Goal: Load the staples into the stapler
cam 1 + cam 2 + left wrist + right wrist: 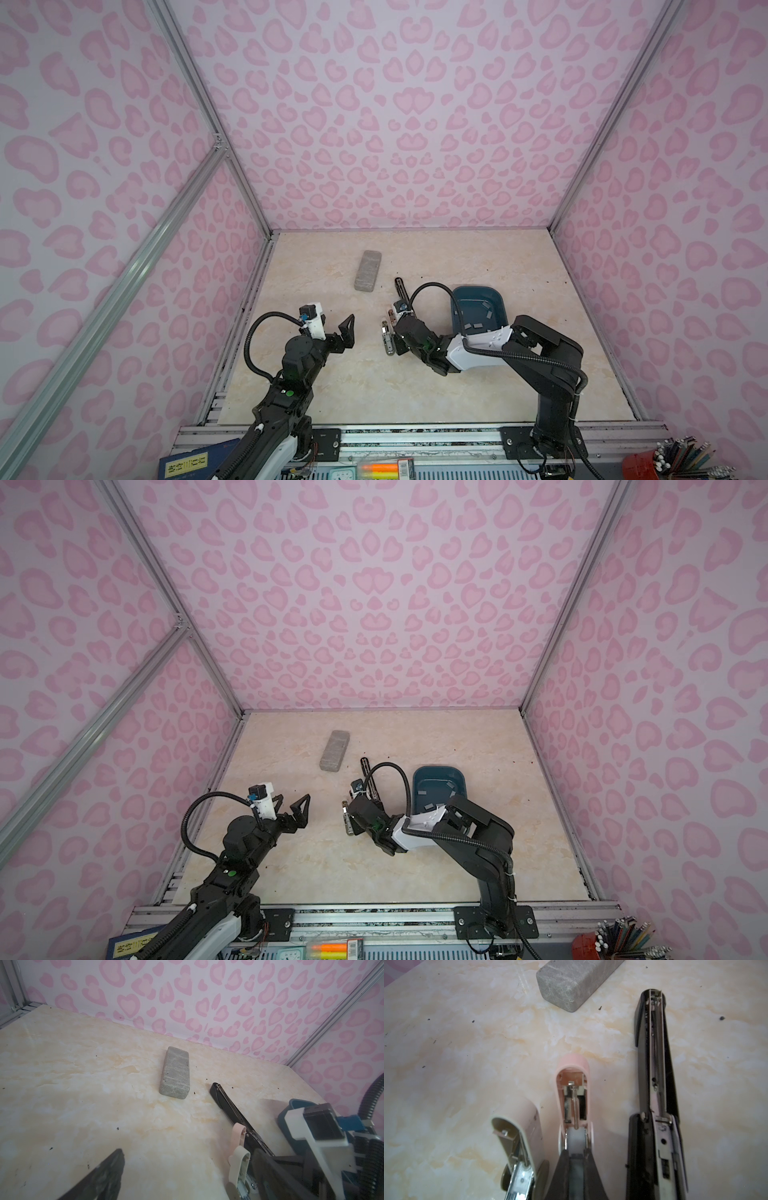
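R claw [576, 1155] is shut tight over the open pink stapler [572, 1064]; can't tell if it holds anything. Staples [487, 305] lie in the blue tray [478, 288] beside your R arm, so it's nearer than the wide-open, empty L claw [291, 806].

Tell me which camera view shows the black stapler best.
The right wrist view: the black stapler lies open and close up, its metal channel visible nearly end to end. The left wrist view shows only its far part, at an angle. In both top views it is small and partly hidden.
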Robot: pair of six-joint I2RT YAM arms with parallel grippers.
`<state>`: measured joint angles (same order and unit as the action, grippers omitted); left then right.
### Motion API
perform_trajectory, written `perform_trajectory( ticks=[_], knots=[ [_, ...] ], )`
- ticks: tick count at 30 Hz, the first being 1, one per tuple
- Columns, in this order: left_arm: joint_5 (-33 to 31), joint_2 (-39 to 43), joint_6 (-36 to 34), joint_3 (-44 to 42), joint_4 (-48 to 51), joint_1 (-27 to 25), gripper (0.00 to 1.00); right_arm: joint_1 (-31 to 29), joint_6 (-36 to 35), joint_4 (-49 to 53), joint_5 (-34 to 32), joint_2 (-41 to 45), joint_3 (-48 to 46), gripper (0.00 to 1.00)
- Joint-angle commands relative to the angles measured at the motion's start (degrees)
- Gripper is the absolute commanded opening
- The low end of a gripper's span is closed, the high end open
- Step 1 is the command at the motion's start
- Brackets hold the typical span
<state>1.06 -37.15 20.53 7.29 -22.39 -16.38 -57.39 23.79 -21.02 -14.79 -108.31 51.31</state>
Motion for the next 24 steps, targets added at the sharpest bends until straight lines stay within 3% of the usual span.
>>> perform_trajectory(
  ticks=[1, 8, 20, 24],
  knots=[
    [-0.1, 0.2, 0.0, -0.1, -2.3, 0.1, 0.97, -0.1, 1.4, 0.5, -0.8, 0.4, -1.1, 0.05],
    [-0.2, 0.1, 0.0, -0.1, -2.3, 0.1, 0.97, -0.4, 1.8, 1.2, -1.3, 1.1, -1.7, 0.07],
    [-0.1, 0.1, 0.0, 0.0, -2.3, 0.1, 0.97, -1.5, 1.4, 2.3, -3.5, 3.3, -2.1, 0.3],
    [-0.2, 0.1, 0.0, -0.1, -2.3, 0.1, 0.97, -1.8, 1.3, 2.8, -4.4, 4.8, -2.4, 0.32]
  ],
)
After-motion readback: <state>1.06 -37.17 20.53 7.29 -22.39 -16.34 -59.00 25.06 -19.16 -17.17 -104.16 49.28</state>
